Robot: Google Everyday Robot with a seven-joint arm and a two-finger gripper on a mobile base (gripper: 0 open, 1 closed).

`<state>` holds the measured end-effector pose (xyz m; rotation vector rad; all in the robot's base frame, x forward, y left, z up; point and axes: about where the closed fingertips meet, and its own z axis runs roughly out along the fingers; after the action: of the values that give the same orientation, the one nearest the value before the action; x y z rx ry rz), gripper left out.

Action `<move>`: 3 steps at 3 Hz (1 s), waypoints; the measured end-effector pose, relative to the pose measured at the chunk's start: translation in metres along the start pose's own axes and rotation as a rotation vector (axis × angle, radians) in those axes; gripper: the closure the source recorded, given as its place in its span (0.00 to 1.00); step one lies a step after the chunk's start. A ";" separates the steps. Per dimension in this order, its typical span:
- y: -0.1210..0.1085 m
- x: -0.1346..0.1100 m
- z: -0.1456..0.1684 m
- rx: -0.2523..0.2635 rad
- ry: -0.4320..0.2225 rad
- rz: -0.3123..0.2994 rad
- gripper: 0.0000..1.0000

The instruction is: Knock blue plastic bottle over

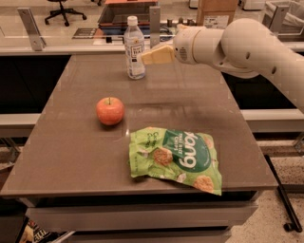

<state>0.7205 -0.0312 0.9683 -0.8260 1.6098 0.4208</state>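
The blue plastic bottle (134, 47) stands upright near the far edge of the brown table (71, 142). It is clear with a white cap and a white-and-dark label. My gripper (153, 56) reaches in from the right on a white arm (247, 45), its tan tip right beside the bottle's right side at label height, not touching it.
A red apple (110, 110) sits left of centre. A green snack bag (176, 157) lies flat near the front right. Behind the table runs a counter with a dark tray (114, 16), a cardboard box (216, 12) and metal posts (29, 28).
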 end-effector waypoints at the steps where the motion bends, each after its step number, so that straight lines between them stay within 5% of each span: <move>1: -0.002 0.004 0.031 -0.040 -0.053 0.039 0.00; 3: -0.007 0.018 0.075 -0.092 -0.112 0.104 0.00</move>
<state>0.7774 0.0095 0.9363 -0.7763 1.5429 0.6083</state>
